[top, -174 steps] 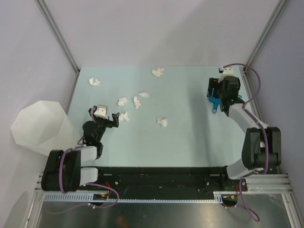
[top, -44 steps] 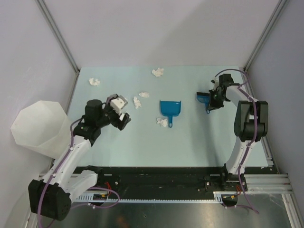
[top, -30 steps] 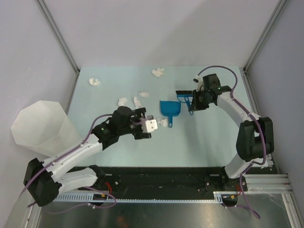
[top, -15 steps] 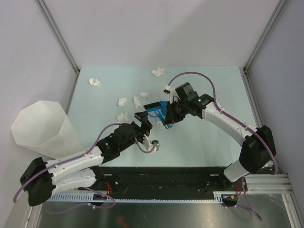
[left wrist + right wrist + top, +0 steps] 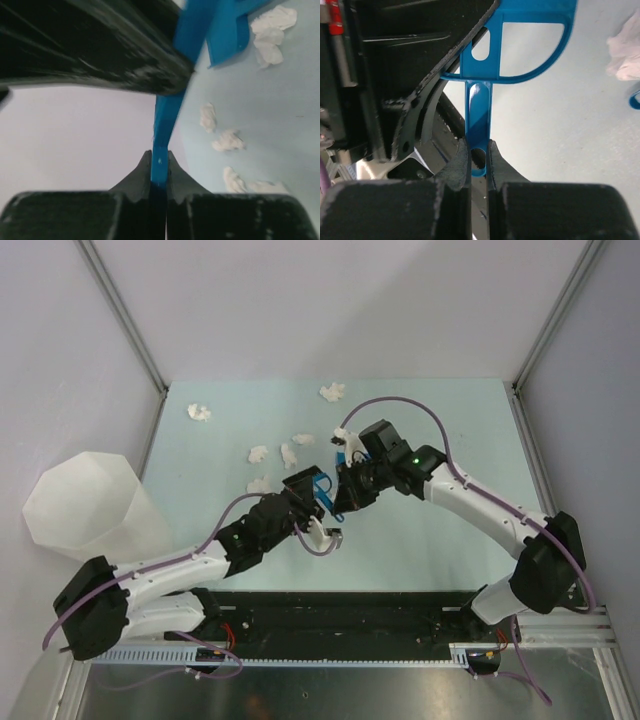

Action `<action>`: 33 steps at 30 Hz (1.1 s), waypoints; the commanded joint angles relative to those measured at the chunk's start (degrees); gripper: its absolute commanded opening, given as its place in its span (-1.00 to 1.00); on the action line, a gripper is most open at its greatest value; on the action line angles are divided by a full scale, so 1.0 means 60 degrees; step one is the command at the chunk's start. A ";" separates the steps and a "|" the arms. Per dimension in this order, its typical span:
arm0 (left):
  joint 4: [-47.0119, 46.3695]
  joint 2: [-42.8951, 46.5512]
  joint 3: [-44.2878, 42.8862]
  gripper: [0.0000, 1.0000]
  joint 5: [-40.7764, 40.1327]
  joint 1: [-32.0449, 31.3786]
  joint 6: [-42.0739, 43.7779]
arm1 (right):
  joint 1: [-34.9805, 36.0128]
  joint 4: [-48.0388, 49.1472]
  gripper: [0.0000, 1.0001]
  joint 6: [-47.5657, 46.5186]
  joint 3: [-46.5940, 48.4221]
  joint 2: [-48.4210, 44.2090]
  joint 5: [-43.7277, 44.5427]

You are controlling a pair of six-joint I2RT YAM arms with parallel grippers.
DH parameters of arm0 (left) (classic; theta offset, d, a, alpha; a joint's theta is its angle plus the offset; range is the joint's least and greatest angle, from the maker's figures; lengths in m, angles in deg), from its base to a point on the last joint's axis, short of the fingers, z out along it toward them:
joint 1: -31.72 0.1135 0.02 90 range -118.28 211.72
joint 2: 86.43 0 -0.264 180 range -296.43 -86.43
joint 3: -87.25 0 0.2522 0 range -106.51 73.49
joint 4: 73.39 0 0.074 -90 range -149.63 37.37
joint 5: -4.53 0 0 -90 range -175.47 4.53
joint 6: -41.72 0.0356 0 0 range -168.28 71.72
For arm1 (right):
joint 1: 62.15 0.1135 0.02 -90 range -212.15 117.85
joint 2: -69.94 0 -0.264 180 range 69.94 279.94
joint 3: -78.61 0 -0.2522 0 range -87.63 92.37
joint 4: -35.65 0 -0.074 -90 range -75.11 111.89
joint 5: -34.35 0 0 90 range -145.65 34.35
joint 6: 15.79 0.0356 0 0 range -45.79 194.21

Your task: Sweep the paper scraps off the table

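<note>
2 hands work close together over the near middle of the worktop [image 5: 450, 420], and both are loaded. The left hand [image 5: 159, 161] is clamped on the thin handle of a blue dustpan [image 5: 222, 30]. The right hand [image 5: 479, 150] is closed tight on the flat handle of what I take for a blue brush [image 5: 479, 107].

To do this step well, I judge the arms should first separate, since they overlap here. The pan's lip then needs to sit flat on the worktop just beside the nearest wads. The brush should pull the paper in with short strokes, so the light wads roll in rather than skip past.

The paper scraps [image 5: 258, 453] lie beyond the hands, toward the left and far side. I count 6 in the overhead view: 4 in a loose cluster and 2 well apart near the far edge.

Only the overhead view shows that spread, and the white bin [image 5: 80, 510] off the left edge. Only the wrist views show the grips, which the overhead hides. The left wrist view shows several wads past the pan. The right wrist view shows the other hand's black body just beside the brush handle, and 1 wad at its right edge.
</note>
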 commanded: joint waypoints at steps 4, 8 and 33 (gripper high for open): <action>-0.0407 0.0117 -0.0581 -1.00 -0.0279 0.0000 -0.0872 | -0.0260 0.0046 -1.00 -0.0158 0.0027 -0.0819 -0.0232; 0.0935 0.0630 -0.1048 -1.00 -0.0133 0.0000 -0.3881 | -0.0817 0.0090 -0.03 -0.0451 0.0027 -0.1957 0.0469; 0.6185 0.1202 -0.3540 -1.00 0.8467 0.0644 -1.0558 | 0.1626 0.0558 0.54 -0.3528 -0.0456 -0.4878 -0.0540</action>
